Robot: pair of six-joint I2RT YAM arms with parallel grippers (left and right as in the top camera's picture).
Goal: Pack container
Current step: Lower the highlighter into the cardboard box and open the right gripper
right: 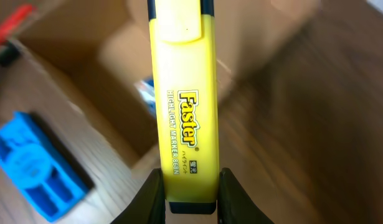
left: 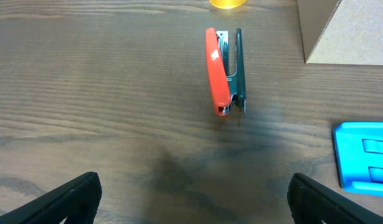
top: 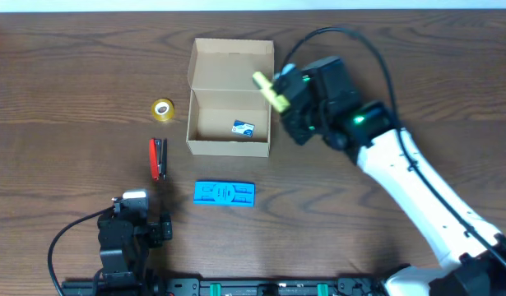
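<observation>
1. Since the container (top: 230, 99) sits open at upper centre of the overhead view (just one box), I'd carry the load fully past its right wall, lower it, then release.
2. Two grippers: the right gripper (right: 190, 200) is clamped on the yellow highlighter (right: 182, 93) over the box's right rim. The left gripper (left: 191, 205) gapes wide with nothing in it, lower left.
3. One blue plastic piece (top: 224, 193) below the box.
4. One red stapler (top: 157, 158), one highlighter.
5. One tape roll (top: 162, 109), and one small blue-white card (top: 243, 127) inside the box.
</observation>
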